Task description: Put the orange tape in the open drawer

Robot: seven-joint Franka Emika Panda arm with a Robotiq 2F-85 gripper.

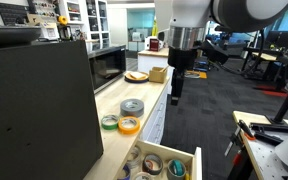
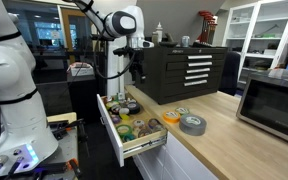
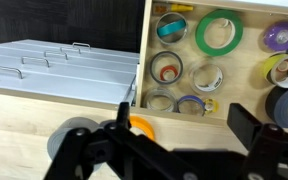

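Note:
The orange tape (image 1: 129,125) lies flat on the wooden counter near its edge, next to a green-rimmed roll (image 1: 109,121) and a larger grey roll (image 1: 132,106). It also shows in an exterior view (image 2: 170,119) and in the wrist view (image 3: 141,127), where the gripper partly hides it. The open drawer (image 1: 192,162) juts out below the counter edge and holds several tape rolls; it shows in an exterior view (image 2: 112,138) and in the wrist view (image 3: 147,60). My gripper (image 1: 175,95) hangs above the drawer area, clear of the tape. Its fingers are open and empty (image 3: 184,130).
A dark tool chest (image 2: 184,70) with drawers stands on the counter beside the tapes. A microwave (image 2: 274,95) stands further along the counter. A plate (image 1: 136,76) and a box (image 1: 158,73) sit at the counter's far end.

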